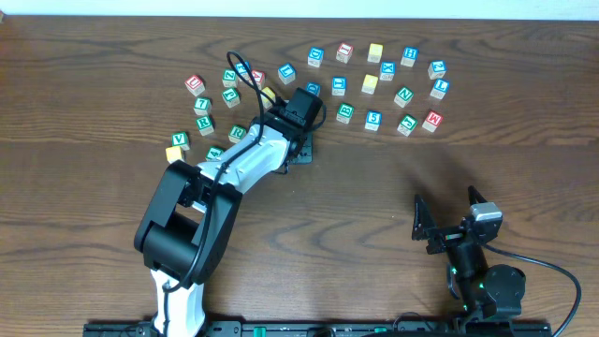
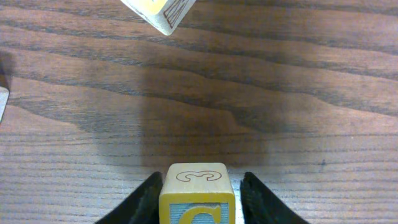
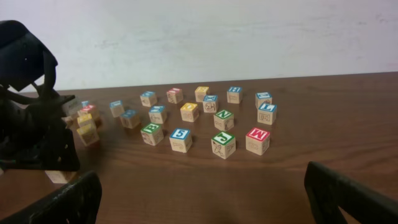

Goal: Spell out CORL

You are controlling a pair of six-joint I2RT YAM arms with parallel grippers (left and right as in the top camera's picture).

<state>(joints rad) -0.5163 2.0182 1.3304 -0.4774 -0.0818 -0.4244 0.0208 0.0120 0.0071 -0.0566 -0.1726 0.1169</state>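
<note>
1. Nearest our left wrist lens is the C cube (image 2: 198, 186), at the bottom centre of that frame. Its C is up, its wooden side faces us, and it seems to rest on the table (image 2: 280, 93).
2. Far left in the overhead frame, among the left-hand scatter, we read one green-lettered cube as the R cube (image 1: 203, 123). It lies up and to the left of the left arm's tip.
3. Right of it, the left gripper (image 2: 202, 179) straddles the C cube, one finger on each flank. A pale sliver shows beside the right-hand finger, so we cannot tell whether the cube is pinched or let go. From above, the wrist hides the cube, on bare wood just below the scatter.
4. Right of centre, in the upper band, a yellow cube (image 1: 370, 83) sits with another just above it. Either may be the O, but we cannot read them, nor can we pick out the L.
5. At lower right, the right gripper (image 3: 205, 196) hangs spread wide and empty, well apart from every cube.
6. We judge that C is being set down and that O comes next. A cube has no long axis, so direction decides the move. The R lies nearer the left arm, and the yellow pair lies up-right of the left gripper and up-left of the right one.
</note>
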